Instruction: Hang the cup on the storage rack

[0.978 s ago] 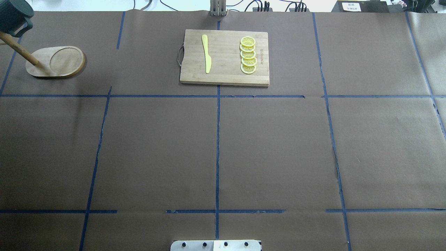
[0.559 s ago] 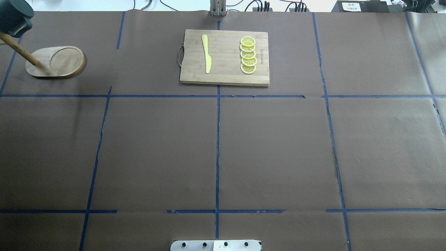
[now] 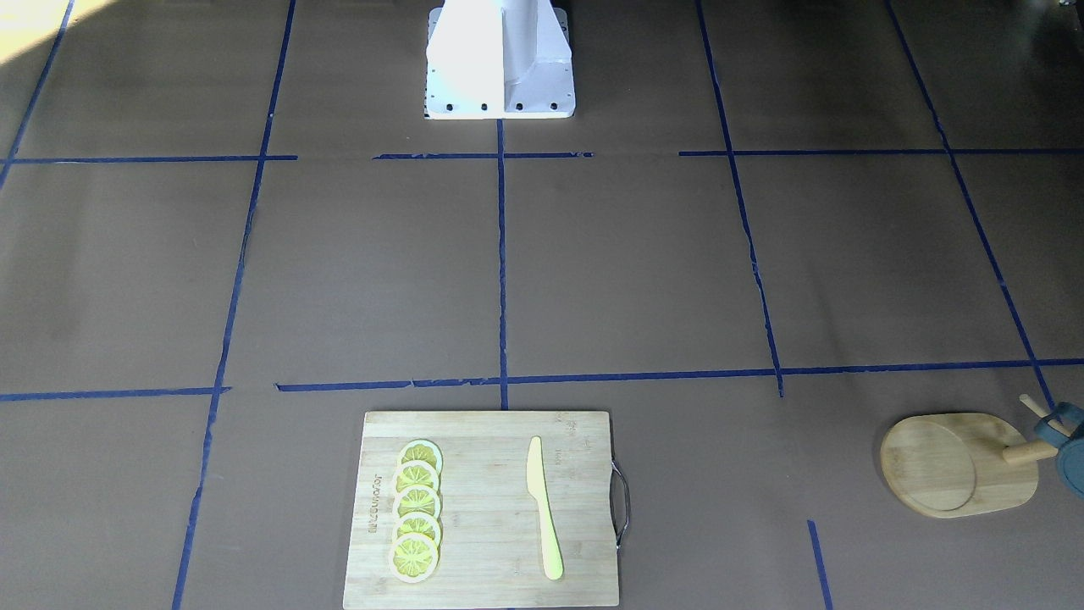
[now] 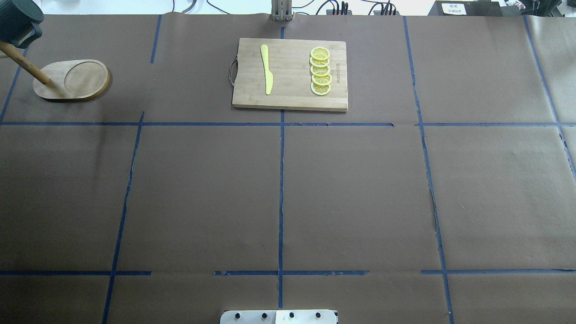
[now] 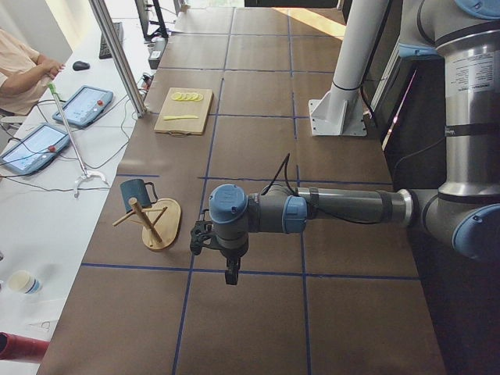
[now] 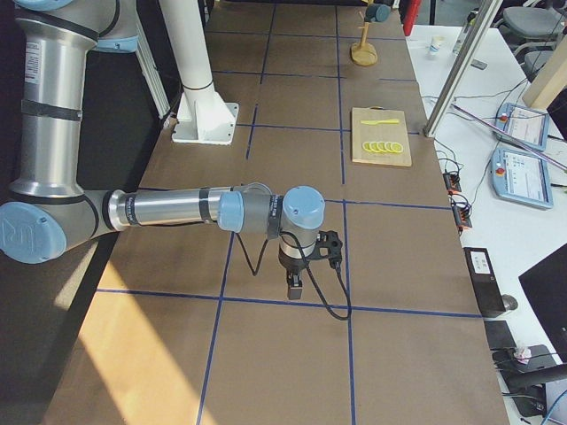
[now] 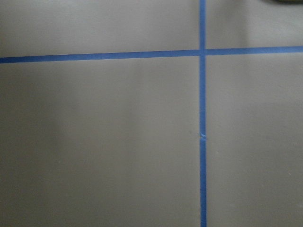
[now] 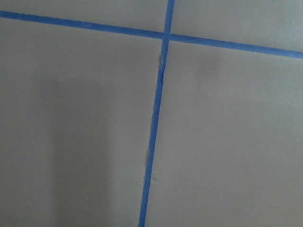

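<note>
At far-left corner of tabletop (image 4: pixel 360 202): cup (image 4: pixel 15 20) hung on a peg of storage rack (image 4: pixel 85 81), raised clear of the oval base, nothing gripping it. Reads as hang step already done; only wrap-up left. Left hand (image 5: pixel 232 272) and right hand (image 6: pixel 294 285) both high over bare tabletop near robot base, well apart from rack. Apart or together: cannot tell, side views only. Next move probably just homing arms; calls for staying off rack to avoid knocking cup loose.

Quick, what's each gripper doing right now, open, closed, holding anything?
Left gripper: open or closed, cannot tell, seen only from the side; holding nothing.
Right gripper: open or closed, cannot tell, seen only from the side; holding nothing.
</note>
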`<action>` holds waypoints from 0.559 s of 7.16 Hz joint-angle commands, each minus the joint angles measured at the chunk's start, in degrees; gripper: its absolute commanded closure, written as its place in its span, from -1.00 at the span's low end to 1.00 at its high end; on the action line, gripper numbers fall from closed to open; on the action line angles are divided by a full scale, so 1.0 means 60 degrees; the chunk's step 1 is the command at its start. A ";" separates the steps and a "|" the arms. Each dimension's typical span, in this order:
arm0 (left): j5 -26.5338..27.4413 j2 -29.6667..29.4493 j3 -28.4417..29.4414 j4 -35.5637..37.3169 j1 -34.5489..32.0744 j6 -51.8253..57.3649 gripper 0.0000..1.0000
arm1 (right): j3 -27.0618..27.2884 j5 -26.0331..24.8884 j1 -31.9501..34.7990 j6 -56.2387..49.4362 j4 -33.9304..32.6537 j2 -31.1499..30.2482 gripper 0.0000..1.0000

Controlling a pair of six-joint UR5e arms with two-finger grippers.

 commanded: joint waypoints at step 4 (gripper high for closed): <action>-0.0029 0.0040 -0.0065 -0.0089 0.0001 0.0035 -1.00 | -0.0015 0.0013 0.0000 0.0000 0.0039 -0.0047 -1.00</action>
